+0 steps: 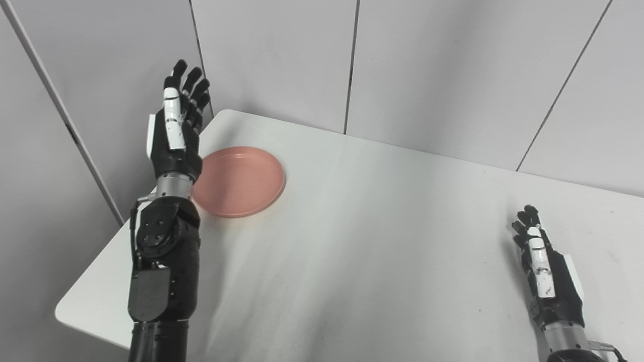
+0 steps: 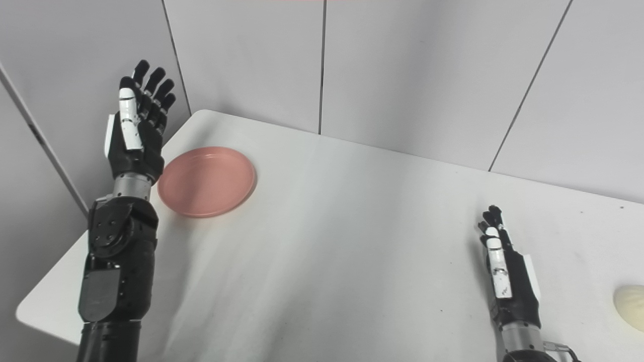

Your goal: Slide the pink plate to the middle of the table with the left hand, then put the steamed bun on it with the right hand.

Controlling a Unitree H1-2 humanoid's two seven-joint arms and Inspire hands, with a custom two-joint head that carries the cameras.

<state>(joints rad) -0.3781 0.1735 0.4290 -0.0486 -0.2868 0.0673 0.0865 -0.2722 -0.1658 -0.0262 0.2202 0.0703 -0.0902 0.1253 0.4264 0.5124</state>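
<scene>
The pink plate [image 2: 207,181] sits flat on the white worktop [image 2: 342,241], near the far left corner. Nothing is on it.

The left robot hand [image 2: 136,130] is up in the air, just left of the plate. Its fingers [image 2: 151,93] point up, a bit apart & straight. It holds nothing. From these views I can't tell if its wrist touches the plate's rim; it looks just beside it.

The right robot hand [image 2: 505,274] is low on the right side, well apart from the plate. Its fingers are out straight, close together, & it holds nothing too.

The steamed bun [image 2: 630,306] is pale & round. It lies on the worktop at the right edge of the right eye view, only partly seen. It's near the right robot hand but not touching it.

Gray wall panels [image 1: 427,65] stand behind the worktop.
</scene>
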